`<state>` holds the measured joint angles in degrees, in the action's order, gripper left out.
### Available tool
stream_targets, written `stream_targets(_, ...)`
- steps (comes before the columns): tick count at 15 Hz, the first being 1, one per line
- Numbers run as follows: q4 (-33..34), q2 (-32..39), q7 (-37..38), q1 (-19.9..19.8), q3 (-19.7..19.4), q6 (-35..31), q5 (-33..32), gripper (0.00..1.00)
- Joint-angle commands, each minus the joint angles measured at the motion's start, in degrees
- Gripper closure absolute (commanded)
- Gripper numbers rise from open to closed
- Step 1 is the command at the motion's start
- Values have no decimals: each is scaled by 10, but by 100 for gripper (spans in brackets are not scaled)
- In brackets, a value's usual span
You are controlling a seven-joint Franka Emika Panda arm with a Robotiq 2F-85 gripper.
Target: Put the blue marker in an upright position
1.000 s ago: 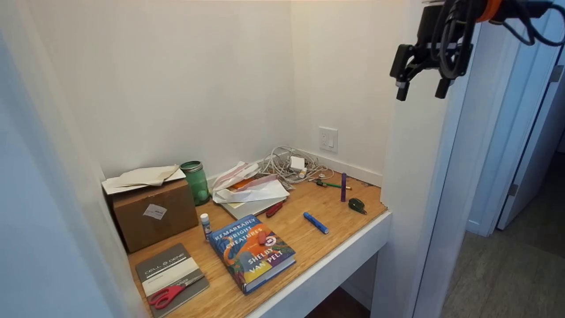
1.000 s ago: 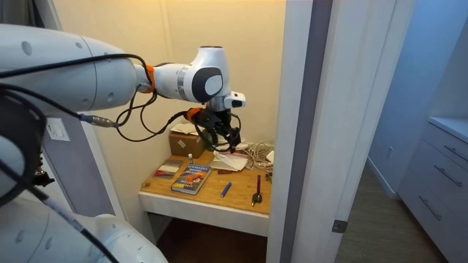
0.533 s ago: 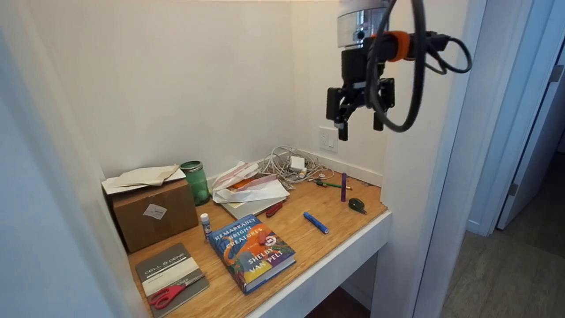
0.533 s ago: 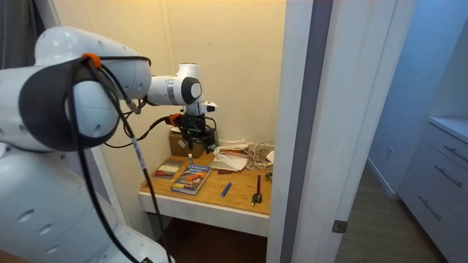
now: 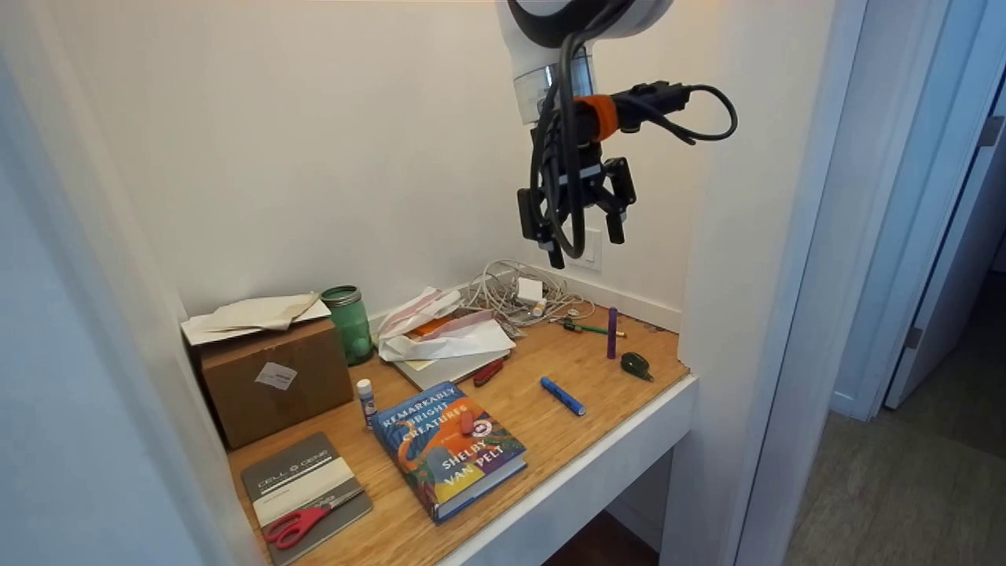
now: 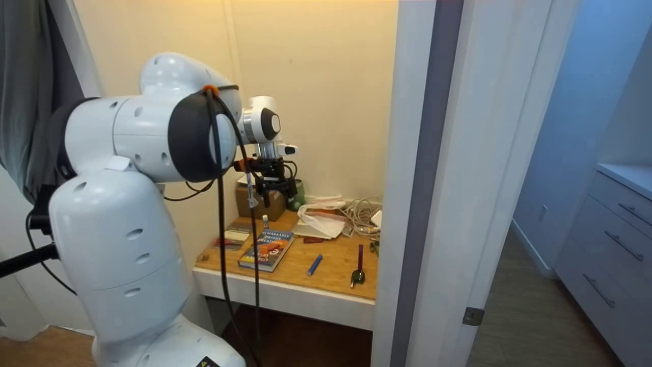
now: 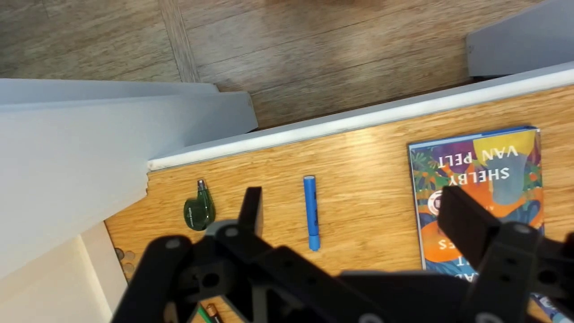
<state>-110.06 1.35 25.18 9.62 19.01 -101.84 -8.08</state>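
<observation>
The blue marker [image 5: 563, 396] lies flat on the wooden desk, to the right of the book. It also lies there in an exterior view [image 6: 315, 265]. In the wrist view the blue marker [image 7: 311, 213] shows whole between the fingers, nearer the left finger, with its lighter blue end toward the gripper. My gripper [image 5: 586, 245] is open and empty, high above the desk, well apart from the marker. It also shows in an exterior view [image 6: 279, 196] and the wrist view [image 7: 352, 193].
A purple marker [image 5: 611, 334] stands upright near a dark green tape dispenser [image 5: 636, 365]. The book [image 5: 449, 448] lies left of the blue marker. A red knife [image 5: 488, 372], papers [image 5: 456, 338] and cables [image 5: 503, 287] lie behind. A wall [image 5: 731, 259] bounds the desk's right side.
My open gripper has moved left and down in an exterior view, swinging in over the desk. The arm has shifted right in the other view. The blue marker has not moved.
</observation>
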Motion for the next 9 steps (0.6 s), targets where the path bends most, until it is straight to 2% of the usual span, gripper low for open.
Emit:
stream_targets(1, 4, 2, 0, 19, -19, 3, 0, 0)
stream_targets(4, 8, 1, 0, 19, -19, 7, 0, 0)
stream_targets(9, 100, 101, 1, 51, -18, 62, -72, 0)
